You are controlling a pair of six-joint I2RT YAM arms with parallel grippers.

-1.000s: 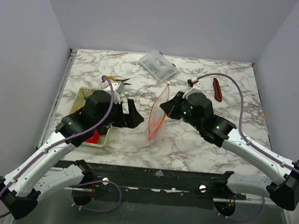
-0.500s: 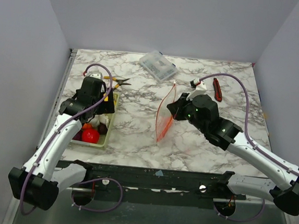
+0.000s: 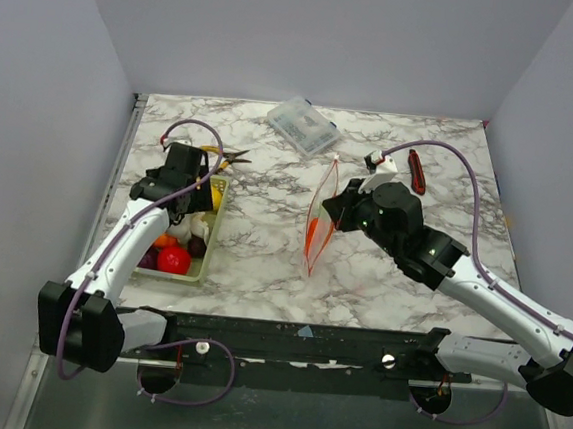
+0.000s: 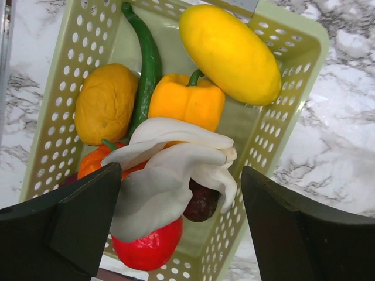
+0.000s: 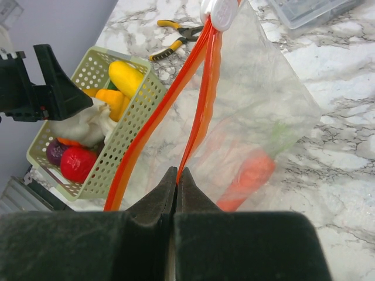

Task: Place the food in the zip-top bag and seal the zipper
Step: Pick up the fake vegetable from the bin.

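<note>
The clear zip-top bag (image 3: 318, 217) hangs upright mid-table with its mouth open. My right gripper (image 5: 177, 171) is shut on one side of the red-orange zipper (image 5: 202, 99) and holds the bag up; the white slider (image 5: 221, 12) sits at the far end. An orange carrot (image 5: 249, 175) lies inside the bag. My left gripper (image 4: 181, 199) is open and empty above the pale green basket (image 4: 293, 111). The basket holds a white garlic (image 4: 170, 170), a yellow lemon (image 4: 231, 52), a red tomato (image 4: 149, 249), an orange (image 4: 105, 102), a yellow pepper (image 4: 187, 102) and a green chili (image 4: 146, 58).
Yellow-handled pliers (image 3: 233, 156) lie behind the basket (image 3: 159, 185). A clear lidded box (image 3: 302, 124) stands at the back. A dark-red utility knife (image 3: 416, 172) lies at the back right. The left table edge runs just beside the basket.
My left arm has swung from beside the bag back to the left and now hovers over the basket. My right gripper has carried the bag slightly to the right, still shut on the zipper.
</note>
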